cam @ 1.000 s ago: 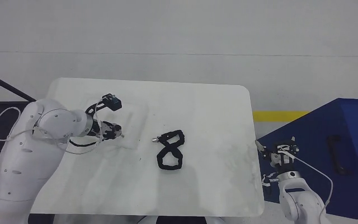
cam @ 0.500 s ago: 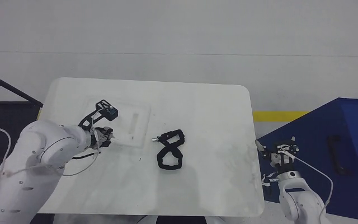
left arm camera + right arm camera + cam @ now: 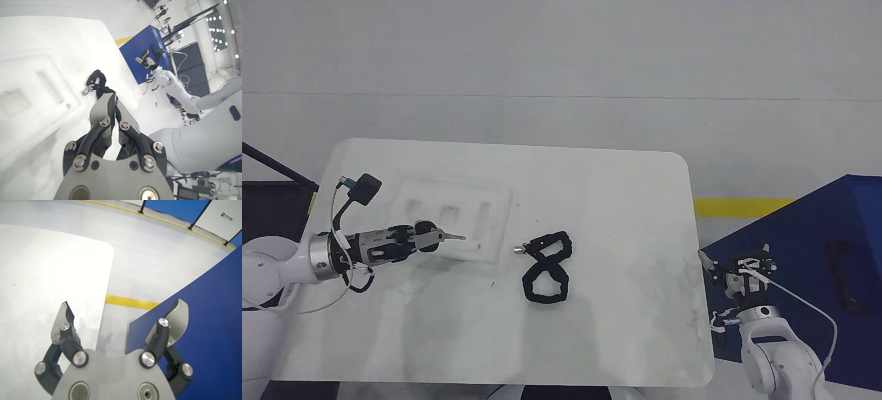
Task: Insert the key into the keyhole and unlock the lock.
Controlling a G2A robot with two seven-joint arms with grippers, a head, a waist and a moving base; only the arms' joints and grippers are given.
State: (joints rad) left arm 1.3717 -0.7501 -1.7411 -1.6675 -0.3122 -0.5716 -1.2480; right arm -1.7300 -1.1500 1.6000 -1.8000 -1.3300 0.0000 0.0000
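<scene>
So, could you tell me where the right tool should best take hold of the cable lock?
Probably on the cable lock, at the black sleeve just behind its silver cylinder, from above: it lies flat, and that leaves the cylinder's end towards the key clear.

Left arm (image 3: 282,275) held high, left gripper (image 3: 113,100) pointing toward the right arm (image 3: 777,355), fingers (image 3: 100,108) pinching a key (image 3: 115,101), right gripper (image 3: 121,306) sitting well apart, fingers standing wide open.

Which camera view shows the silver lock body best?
The left wrist view: the lock body appears close, beside the tray corner. The top view shows it as a tiny silver spot at the black cable's end.
</scene>
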